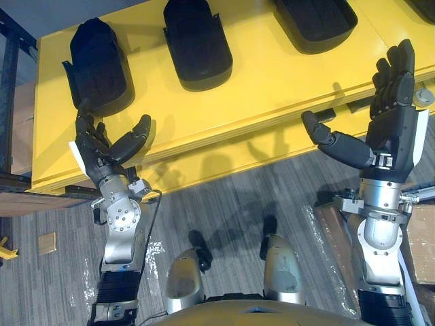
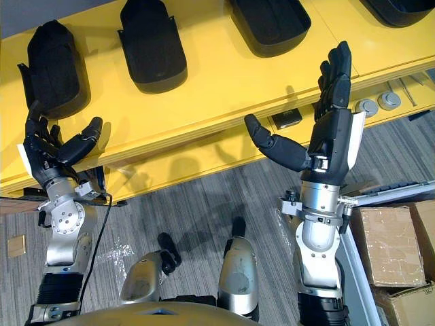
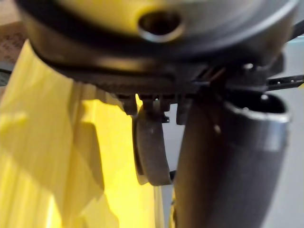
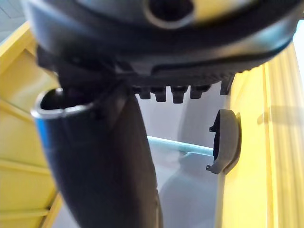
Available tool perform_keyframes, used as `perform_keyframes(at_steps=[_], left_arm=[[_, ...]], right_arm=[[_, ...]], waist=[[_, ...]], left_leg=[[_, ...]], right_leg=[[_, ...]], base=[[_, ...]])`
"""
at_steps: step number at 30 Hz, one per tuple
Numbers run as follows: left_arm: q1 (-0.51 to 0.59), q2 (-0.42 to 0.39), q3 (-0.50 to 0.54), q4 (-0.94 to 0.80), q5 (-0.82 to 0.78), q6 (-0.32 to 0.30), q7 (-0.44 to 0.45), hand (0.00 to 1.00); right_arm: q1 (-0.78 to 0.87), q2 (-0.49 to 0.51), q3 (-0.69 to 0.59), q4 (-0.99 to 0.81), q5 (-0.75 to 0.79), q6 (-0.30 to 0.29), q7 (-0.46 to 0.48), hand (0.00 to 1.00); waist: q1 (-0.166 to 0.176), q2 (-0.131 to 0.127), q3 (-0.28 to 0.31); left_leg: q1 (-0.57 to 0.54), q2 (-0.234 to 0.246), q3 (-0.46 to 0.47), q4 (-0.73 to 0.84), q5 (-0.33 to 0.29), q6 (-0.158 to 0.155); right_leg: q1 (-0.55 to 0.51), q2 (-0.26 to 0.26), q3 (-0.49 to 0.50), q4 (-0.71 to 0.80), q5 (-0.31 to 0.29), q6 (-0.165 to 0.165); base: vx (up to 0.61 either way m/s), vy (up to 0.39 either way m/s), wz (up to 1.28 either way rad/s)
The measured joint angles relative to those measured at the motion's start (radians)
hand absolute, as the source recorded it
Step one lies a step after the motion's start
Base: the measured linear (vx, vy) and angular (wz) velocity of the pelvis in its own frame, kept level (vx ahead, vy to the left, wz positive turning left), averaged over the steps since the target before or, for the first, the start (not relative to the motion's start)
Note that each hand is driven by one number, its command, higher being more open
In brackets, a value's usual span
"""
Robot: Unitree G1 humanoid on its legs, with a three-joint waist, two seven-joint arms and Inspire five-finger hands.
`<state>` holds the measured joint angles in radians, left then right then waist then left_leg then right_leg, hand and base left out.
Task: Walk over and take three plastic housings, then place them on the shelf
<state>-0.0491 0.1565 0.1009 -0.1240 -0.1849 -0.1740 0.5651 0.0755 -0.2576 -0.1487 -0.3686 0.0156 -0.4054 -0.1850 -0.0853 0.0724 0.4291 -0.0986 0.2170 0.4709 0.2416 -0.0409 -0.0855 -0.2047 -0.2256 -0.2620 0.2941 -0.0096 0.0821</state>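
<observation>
Three black plastic housings lie in a row on the yellow tabletop (image 1: pixel 272 81): a left housing (image 1: pixel 98 64), a middle housing (image 1: pixel 197 44) and a right housing (image 1: pixel 316 24). My left hand (image 1: pixel 102 146) is open at the table's front edge, just below the left housing, holding nothing. My right hand (image 1: pixel 394 102) is open too, fingers straight and thumb spread, raised over the front edge to the right of the right housing. Past the left hand's fingers the left wrist view has a housing (image 3: pixel 152 142), and the right wrist view has one (image 4: pixel 225 142) further off.
A fourth dark housing (image 2: pixel 401 10) sits at the far right corner. Below the tabletop's lip are a small black block (image 2: pixel 287 118) and round metal parts (image 2: pixel 367 106). Cardboard boxes (image 2: pixel 391 244) stand on the floor at right, a dark rack (image 1: pixel 10 68) at left.
</observation>
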Motion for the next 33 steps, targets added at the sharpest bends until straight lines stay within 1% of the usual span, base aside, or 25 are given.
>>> perform_keyframes(at_steps=[6,9,13,15,16,18,19,20,22,25,27,29,33], left_arm=[[0.013,0.000,0.024,0.000,0.000,0.001,0.009,1.00],[0.041,0.000,0.046,0.000,-0.002,0.001,0.006,1.00],[0.146,-0.016,0.048,-0.051,-0.009,0.001,-0.032,1.00],[0.195,-0.048,0.046,-0.108,-0.010,0.001,-0.074,1.00],[0.230,-0.065,0.032,-0.150,-0.016,-0.002,-0.107,1.00],[0.273,-0.082,-0.010,-0.205,-0.054,-0.017,-0.184,1.00],[0.280,-0.084,-0.026,-0.215,-0.053,-0.020,-0.208,1.00],[0.289,-0.084,-0.056,-0.232,-0.054,-0.020,-0.253,1.00],[0.289,-0.084,-0.087,-0.242,-0.082,-0.021,-0.324,1.00],[0.289,-0.083,-0.098,-0.241,-0.101,-0.019,-0.374,1.00],[0.289,-0.083,-0.098,-0.238,-0.136,-0.017,-0.385,1.00],[0.288,-0.081,-0.098,-0.230,-0.223,-0.015,-0.395,1.00],[0.269,-0.079,-0.100,-0.169,-0.286,-0.003,-0.395,1.00]], right_arm=[[0.018,0.000,0.000,0.000,-0.001,0.000,0.002,1.00],[0.035,0.024,0.001,0.000,-0.001,0.001,0.003,1.00],[0.082,0.072,0.004,0.000,0.000,0.002,0.006,1.00],[0.093,0.086,0.007,0.000,0.000,0.002,0.007,1.00],[0.103,0.096,0.017,0.000,0.001,0.002,0.007,1.00],[0.110,0.112,0.043,0.000,0.001,0.007,0.003,1.00],[0.110,0.114,0.049,0.000,0.000,0.008,0.001,1.00],[0.110,0.114,0.065,0.000,-0.001,0.008,-0.001,1.00],[0.105,0.114,0.093,0.000,-0.002,0.016,-0.002,1.00],[0.106,0.114,0.105,0.006,-0.002,0.031,-0.014,1.00],[0.108,0.114,0.101,0.009,-0.001,0.042,-0.026,1.00],[0.111,0.114,0.097,0.028,-0.001,0.054,-0.034,1.00],[0.141,0.114,0.096,0.046,0.001,0.071,-0.033,1.00]], waist=[[0.000,0.000,-0.001],[0.001,-0.004,-0.005],[0.004,-0.011,-0.074],[0.006,-0.013,-0.095],[0.010,-0.013,-0.123],[0.015,-0.008,-0.156],[0.017,-0.007,-0.163],[0.026,-0.002,-0.179],[0.031,0.003,-0.194],[0.028,0.002,-0.211],[0.026,0.004,-0.219],[0.025,0.003,-0.232],[0.020,0.000,-0.257]], left_leg=[[0.012,0.000,0.000,-0.003,0.000,0.000],[0.039,-0.002,0.003,-0.018,0.002,-0.003],[0.067,-0.014,0.005,-0.075,0.020,-0.008],[0.091,-0.019,0.004,-0.096,0.027,-0.008],[0.098,-0.023,0.004,-0.111,0.031,-0.008],[0.117,-0.030,0.000,-0.135,0.037,-0.008],[0.125,-0.033,-0.001,-0.143,0.040,-0.008],[0.133,-0.035,-0.001,-0.150,0.040,-0.008],[0.148,-0.036,-0.001,-0.158,0.041,-0.008],[0.160,-0.035,0.002,-0.164,0.041,-0.009],[0.168,-0.036,0.008,-0.175,0.043,-0.011],[0.188,-0.036,0.030,-0.195,0.048,-0.015],[0.196,-0.035,0.050,-0.214,0.054,-0.020]], right_leg=[[0.012,0.001,-0.001,-0.001,0.000,0.000],[0.034,0.003,-0.001,-0.007,-0.003,0.002],[0.056,0.008,-0.009,-0.041,0.001,0.008],[0.086,0.010,-0.016,-0.063,0.004,0.012],[0.094,0.010,-0.022,-0.077,0.006,0.015],[0.125,0.011,-0.035,-0.104,0.010,0.021],[0.133,0.011,-0.036,-0.110,0.012,0.023],[0.147,0.012,-0.039,-0.125,0.015,0.028],[0.175,0.016,-0.047,-0.150,0.022,0.032],[0.194,0.023,-0.049,-0.179,0.036,0.031],[0.201,0.026,-0.047,-0.192,0.044,0.032],[0.215,0.037,-0.033,-0.228,0.063,0.030],[0.225,0.049,-0.023,-0.276,0.089,0.028]], base=[[0.00,0.000,0.00],[0.00,0.000,0.00],[0.04,-0.003,0.02],[0.08,0.006,0.06],[0.06,0.010,0.09],[0.06,0.012,0.13],[0.05,0.022,0.10],[0.03,0.023,0.05],[0.02,0.021,0.07],[0.01,0.005,-0.01],[0.00,0.008,-0.11],[0.00,0.012,-0.22],[0.00,-0.009,-0.15]])
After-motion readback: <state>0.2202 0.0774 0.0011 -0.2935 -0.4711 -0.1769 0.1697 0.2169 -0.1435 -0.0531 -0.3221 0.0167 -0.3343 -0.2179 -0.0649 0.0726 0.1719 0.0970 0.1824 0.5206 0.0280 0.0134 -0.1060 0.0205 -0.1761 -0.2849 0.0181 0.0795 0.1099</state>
